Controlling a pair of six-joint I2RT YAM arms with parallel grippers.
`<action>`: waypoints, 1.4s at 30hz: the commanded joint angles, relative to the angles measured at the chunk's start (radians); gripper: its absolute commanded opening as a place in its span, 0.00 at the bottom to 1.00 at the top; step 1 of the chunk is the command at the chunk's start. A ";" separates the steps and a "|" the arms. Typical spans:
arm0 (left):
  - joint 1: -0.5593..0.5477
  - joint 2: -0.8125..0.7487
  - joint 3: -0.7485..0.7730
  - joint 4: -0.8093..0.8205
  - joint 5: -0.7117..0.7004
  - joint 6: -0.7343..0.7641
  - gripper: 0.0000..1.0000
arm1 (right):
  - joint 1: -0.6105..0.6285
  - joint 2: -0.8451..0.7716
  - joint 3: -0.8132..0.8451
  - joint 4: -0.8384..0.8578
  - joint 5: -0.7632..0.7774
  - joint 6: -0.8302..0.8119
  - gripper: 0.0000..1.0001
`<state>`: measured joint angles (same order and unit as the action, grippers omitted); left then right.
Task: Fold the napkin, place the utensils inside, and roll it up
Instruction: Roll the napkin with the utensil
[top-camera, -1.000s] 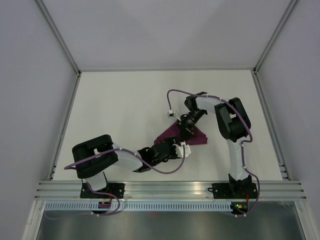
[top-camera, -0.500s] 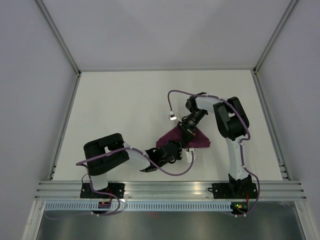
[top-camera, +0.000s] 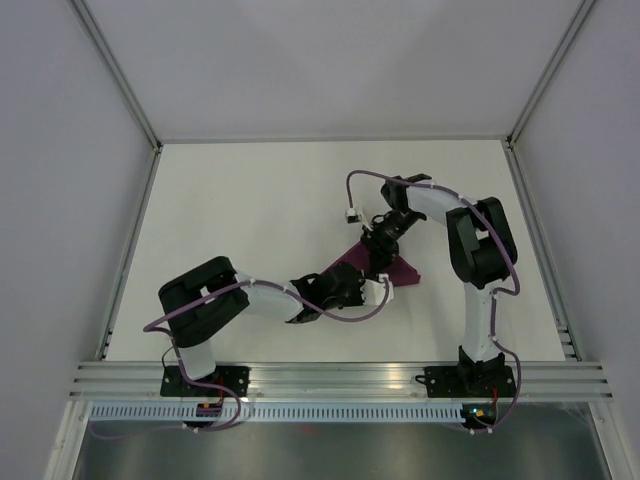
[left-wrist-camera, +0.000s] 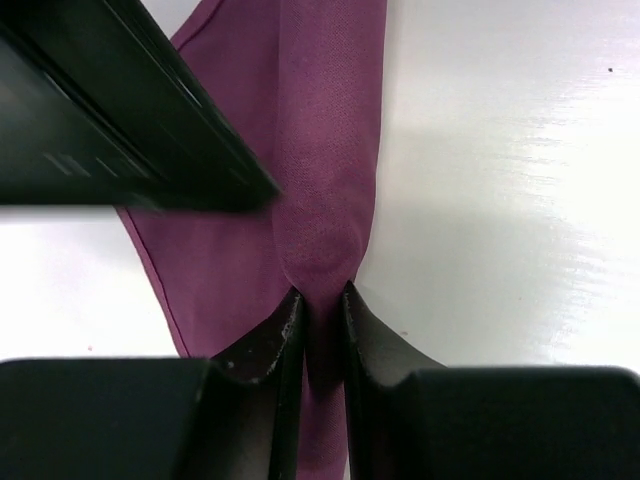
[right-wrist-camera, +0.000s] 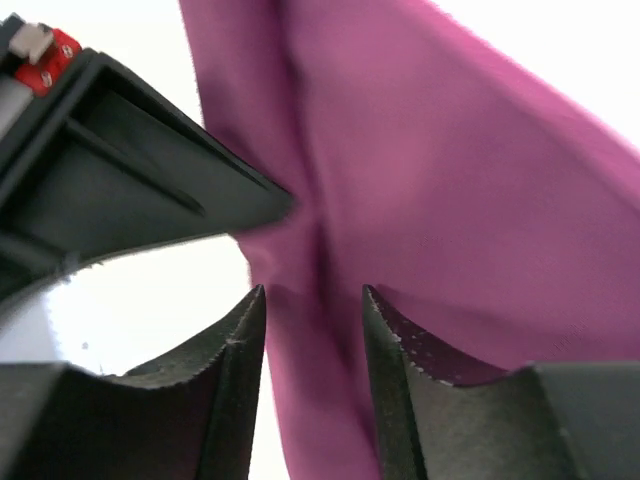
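The plum-purple napkin lies folded into a triangle at the table's middle right. My left gripper comes at it from the left. In the left wrist view it is shut on a raised ridge of the napkin. My right gripper hangs over the same fold from the far side. In the right wrist view it stands open, astride a crease of the napkin, its fingers clear of the cloth. The utensils are out of view.
The two grippers are nearly touching: the right gripper's dark finger fills the upper left of the left wrist view, and the left gripper's body crowds the right wrist view. White table lies all around, with low metal rails at its sides.
The right gripper has opened, and its arm has moved only a little. The left gripper has moved in and closed on a fold of the napkin.
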<state>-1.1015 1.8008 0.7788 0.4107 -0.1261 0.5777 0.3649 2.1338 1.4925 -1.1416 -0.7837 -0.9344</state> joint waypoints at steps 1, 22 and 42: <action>0.048 -0.034 0.031 -0.197 0.156 -0.140 0.04 | -0.081 -0.141 0.008 0.126 0.014 0.026 0.49; 0.304 0.132 0.204 -0.378 0.857 -0.610 0.02 | -0.282 -0.923 -0.761 0.724 -0.006 -0.006 0.61; 0.358 0.341 0.373 -0.607 1.016 -0.699 0.02 | 0.264 -0.947 -1.009 1.011 0.383 0.026 0.65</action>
<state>-0.7410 2.0750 1.1477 -0.0628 0.9501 -0.1032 0.5919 1.1618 0.4995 -0.2028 -0.4683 -0.9024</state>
